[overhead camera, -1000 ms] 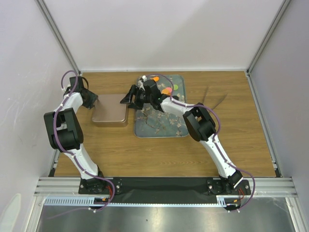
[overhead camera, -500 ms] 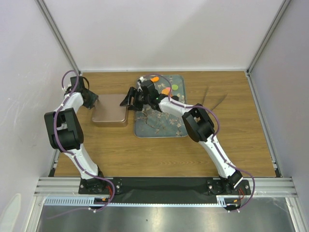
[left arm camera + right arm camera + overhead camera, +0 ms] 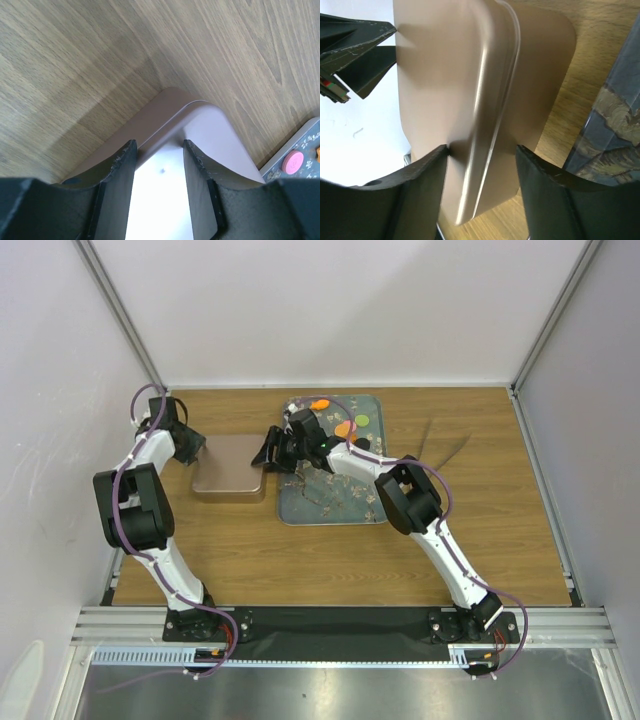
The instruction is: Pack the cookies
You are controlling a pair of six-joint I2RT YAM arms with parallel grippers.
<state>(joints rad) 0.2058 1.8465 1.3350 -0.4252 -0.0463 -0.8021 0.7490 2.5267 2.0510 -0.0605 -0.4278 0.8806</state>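
Tin, from above: a rose-brown tin (image 3: 228, 468) lies flat on the table (image 3: 480, 530), between the two grippers.
Left gripper, from above: the left gripper (image 3: 190, 447) sits at the tin's left edge, near its far corner. Its jaw state is unreadable from this height.
Right gripper, from above: the right gripper (image 3: 270, 448) sits at the tin's right edge, facing the left gripper across the tin.
Cookies, from above: the cookies (image 3: 345, 428) lie on the floral tray (image 3: 330, 500), behind the right gripper beside its wrist, apart from the tin. Orange and green ones show.
Left wrist, fingers: the fingers (image 3: 117, 172) stand one to each side of the tin's rim, just short of a rounded corner. Whether they pinch it cannot be told.
Left wrist, cookies: a pink cookie (image 3: 293, 162) lies on the tray's corner, off to the right of the fingertips and clear of the tin.
Right wrist, fingers: the fingers (image 3: 420, 185) are spread apart, straddling the tin's raised rim with tin surface showing on either side. They are closing, with the rim between them.
Right wrist, surroundings: the left gripper's dark fingers show ahead, across the tin. The tray's edge lies just right of the right-hand finger.
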